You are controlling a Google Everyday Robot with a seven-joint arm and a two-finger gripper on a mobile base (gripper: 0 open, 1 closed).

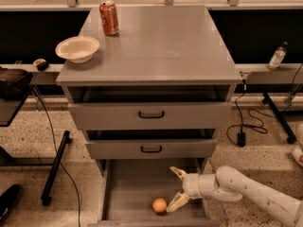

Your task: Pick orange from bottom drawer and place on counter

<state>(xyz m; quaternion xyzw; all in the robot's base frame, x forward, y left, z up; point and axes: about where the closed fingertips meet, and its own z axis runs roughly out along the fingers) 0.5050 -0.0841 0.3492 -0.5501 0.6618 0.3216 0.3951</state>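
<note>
The orange (159, 205) lies on the floor of the open bottom drawer (128, 193), near its front edge. My gripper (176, 188) is open inside the drawer, just right of the orange. Its lower finger nearly touches the fruit and its upper finger points up and left. The white arm reaches in from the lower right. The counter (161, 46) is the grey cabinet top above.
A red soda can (109, 17) and a white bowl (77, 48) stand on the counter's left side. Two upper drawers with black handles (151, 114) are slightly pulled out above the gripper. A bottle (277, 56) and cables are on the right.
</note>
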